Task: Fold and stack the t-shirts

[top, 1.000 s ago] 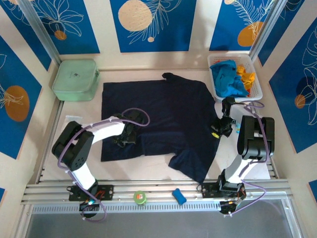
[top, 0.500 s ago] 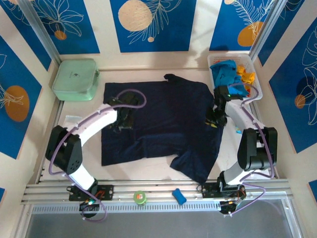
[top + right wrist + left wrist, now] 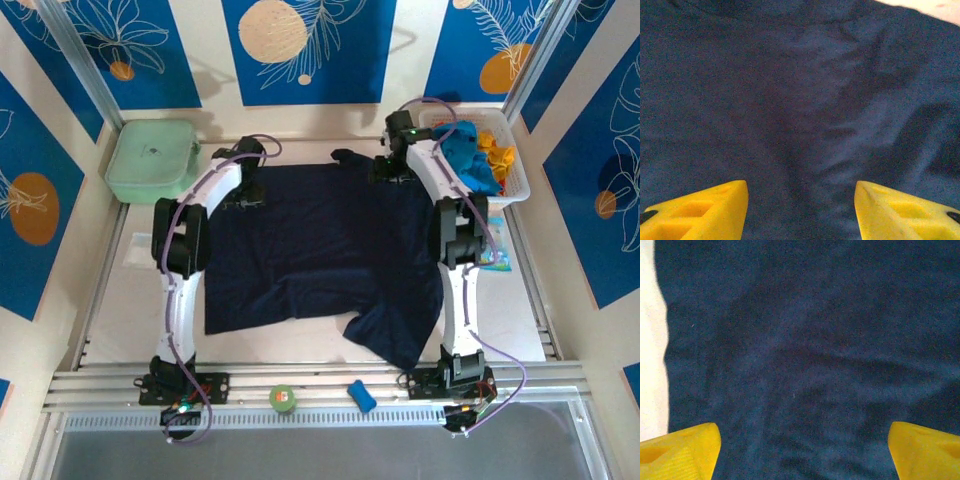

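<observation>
Blue leaf-print walls (image 3: 340, 60) — pale table (image 3: 515, 310).

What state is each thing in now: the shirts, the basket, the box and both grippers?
Navy shirt: spread out, near sleeve rumpled, not yet folded.
Turquoise shirt: crumpled in the basket.
Orange shirt: crumpled in the basket, beside the turquoise shirt.
Basket: upright, holding two shirts.
Box: lid shut.
Left gripper: open over the navy shirt, holding nothing.
Right gripper: open over the navy shirt, holding nothing.
</observation>
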`<state>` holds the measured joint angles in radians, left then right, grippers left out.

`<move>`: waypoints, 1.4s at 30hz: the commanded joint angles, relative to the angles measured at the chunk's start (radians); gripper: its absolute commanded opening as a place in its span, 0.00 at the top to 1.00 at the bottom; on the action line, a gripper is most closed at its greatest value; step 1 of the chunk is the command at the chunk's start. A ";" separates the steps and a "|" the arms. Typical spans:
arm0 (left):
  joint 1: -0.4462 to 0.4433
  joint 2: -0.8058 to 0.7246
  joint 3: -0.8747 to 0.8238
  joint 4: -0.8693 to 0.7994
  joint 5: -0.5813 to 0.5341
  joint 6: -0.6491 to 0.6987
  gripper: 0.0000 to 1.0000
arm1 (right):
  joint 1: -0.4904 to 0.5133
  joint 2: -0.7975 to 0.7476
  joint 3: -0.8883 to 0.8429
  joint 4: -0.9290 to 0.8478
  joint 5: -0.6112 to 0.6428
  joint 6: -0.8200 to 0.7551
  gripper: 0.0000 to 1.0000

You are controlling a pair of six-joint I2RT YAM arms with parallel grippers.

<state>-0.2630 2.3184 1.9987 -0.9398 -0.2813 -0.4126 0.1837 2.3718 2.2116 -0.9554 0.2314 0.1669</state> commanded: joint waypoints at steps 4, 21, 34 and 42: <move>0.026 0.091 0.139 -0.080 0.047 0.042 0.20 | 0.008 0.193 0.236 -0.190 0.065 -0.069 0.44; 0.027 0.109 0.129 -0.076 0.071 0.079 1.00 | -0.022 0.363 0.508 -0.150 0.077 -0.122 0.28; 0.027 0.053 0.084 -0.067 0.065 0.092 1.00 | -0.020 0.467 0.506 -0.149 0.172 -0.272 0.64; 0.028 0.016 0.014 -0.043 0.061 0.092 1.00 | 0.018 0.340 0.440 -0.169 0.175 -0.239 1.00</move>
<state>-0.2413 2.3856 2.0361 -0.9745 -0.2138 -0.3309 0.1886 2.7663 2.7056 -1.0519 0.3939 -0.0792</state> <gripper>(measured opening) 0.064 0.052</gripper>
